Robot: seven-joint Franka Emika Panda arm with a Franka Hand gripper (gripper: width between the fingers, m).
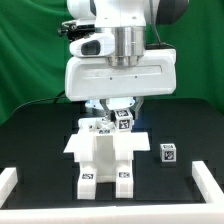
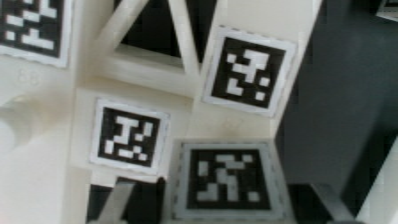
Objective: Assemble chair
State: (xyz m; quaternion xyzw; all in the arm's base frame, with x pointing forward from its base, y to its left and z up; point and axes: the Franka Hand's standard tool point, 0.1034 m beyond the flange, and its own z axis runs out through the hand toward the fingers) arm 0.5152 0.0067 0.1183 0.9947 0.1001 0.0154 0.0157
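Exterior view: the black table [image 1: 40,135] spreads wide, and the big white arm [image 1: 120,70] hangs over its middle. Under it stands the chair [image 1: 104,155], a white blocky build at the table's centre with tags on its two front feet. The gripper [image 1: 118,110] sits low at the chair's top, by a small tagged block [image 1: 123,119]. The jaws stand about a third open, closed on that block. A loose cube [image 1: 168,152] lies apart, toward the exterior view's right. Wrist view: tags [image 2: 246,70] on white parts, close and blurred.
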